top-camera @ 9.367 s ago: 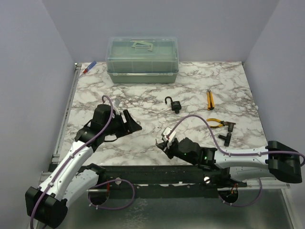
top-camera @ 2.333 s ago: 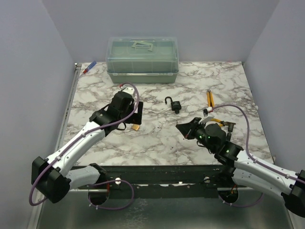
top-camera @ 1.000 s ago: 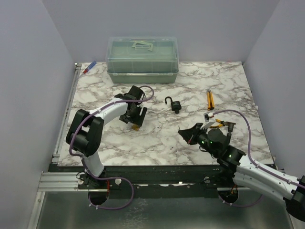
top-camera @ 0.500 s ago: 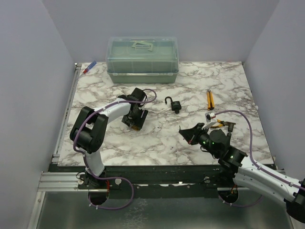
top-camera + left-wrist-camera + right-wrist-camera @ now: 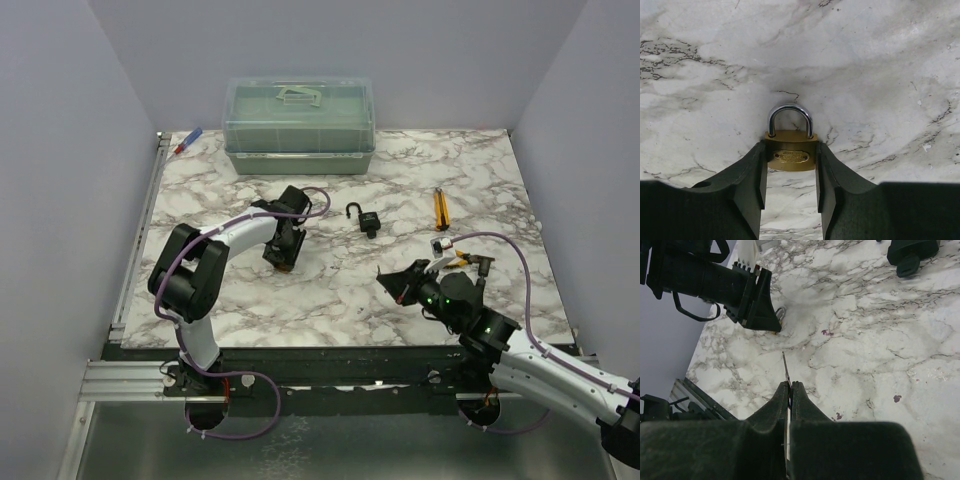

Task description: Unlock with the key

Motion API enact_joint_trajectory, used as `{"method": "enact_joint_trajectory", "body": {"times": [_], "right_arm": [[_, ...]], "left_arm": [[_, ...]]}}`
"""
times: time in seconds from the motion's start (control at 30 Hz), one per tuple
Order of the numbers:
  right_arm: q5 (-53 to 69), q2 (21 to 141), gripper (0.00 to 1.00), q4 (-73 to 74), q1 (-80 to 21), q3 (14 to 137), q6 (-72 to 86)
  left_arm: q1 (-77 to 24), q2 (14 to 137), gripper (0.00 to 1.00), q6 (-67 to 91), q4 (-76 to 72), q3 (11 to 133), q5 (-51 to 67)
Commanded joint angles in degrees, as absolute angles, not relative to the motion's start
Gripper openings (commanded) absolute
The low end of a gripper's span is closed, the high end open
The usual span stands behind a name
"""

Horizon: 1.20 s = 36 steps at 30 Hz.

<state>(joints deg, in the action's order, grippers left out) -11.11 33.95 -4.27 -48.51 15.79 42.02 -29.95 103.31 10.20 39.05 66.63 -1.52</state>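
Left pincer (image 5: 790, 149) partly open, jaws snug against both sides of small brass padlock (image 5: 790, 157), flat on table (image 5: 330, 295). Right pincer (image 5: 789, 386) clamped shut on key (image 5: 784, 367), thin shaft poking forward, well apart from padlock. Likely trouble: keyhole unseen, probably facing left palm, hard to reach; slim key twisting in grip; padlock skidding on glossy marble. Plain pale walls (image 5: 60, 150), green box (image 5: 298, 125) at back.

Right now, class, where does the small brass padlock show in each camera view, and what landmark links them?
Top external: brass padlock left of centre, mostly hidden under the left end effector.
Left wrist: centre, between that end effector's fingers.
Right wrist: upper left, shackle peeking out beside it.
Shared landmark: the left end effector, at the padlock in every view.
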Motion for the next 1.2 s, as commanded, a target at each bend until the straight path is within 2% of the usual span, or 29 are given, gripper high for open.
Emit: {"method": "enact_joint_trajectory", "body": {"times": [0.0, 0.1, 0.13, 0.43, 0.6, 0.77, 0.87, 1.03, 1.17], "right_arm": [[-12.12, 33.37, 0.0, -2.56, -48.26, 15.27, 41.57], [-12.42, 33.09, 0.0, -1.22, -48.25, 15.62, 41.74], [-12.54, 32.87, 0.0, -0.75, -48.25, 15.72, 41.75], [-13.8, 32.85, 0.0, 2.09, -48.25, 16.73, 42.64], [-14.15, 34.83, 0.0, 1.38, -48.25, 17.2, 43.51], [-13.74, 36.65, 0.0, 0.77, -48.25, 17.58, 44.57], [-13.69, 37.22, 0.0, 0.53, -48.25, 17.34, 45.05], [-13.33, 38.18, 0.0, -0.85, -48.25, 17.38, 45.74], [-13.18, 38.49, 0.0, -1.1, -48.25, 17.41, 46.01]], "left_arm": [[-31.05, 103.62, 0.19, 16.25, 39.47, 65.32, -0.07], [-31.2, 103.04, 0.04, 23.61, 39.19, 65.6, -1.02], [-31.25, 103.09, 0.02, 26.13, 39.08, 65.65, -1.04], [-31.73, 100.3, 0.0, 44.6, 35.68, 62.75, -3.23], [-31.82, 98.97, 0.0, 48.03, 34.2, 60.88, -4.28], [-31.92, 97.47, 0.42, 47.9, 34.05, 59.93, -6.02], [-32.07, 96.24, 0.57, 47.41, 34.1, 59.18, -6.95], [-32.59, 95.04, 0.7, 45.57, 34.18, 59.06, -6.6], [-32.84, 95.14, 0.72, 43.53, 34.19, 59.34, -6.83]]}}
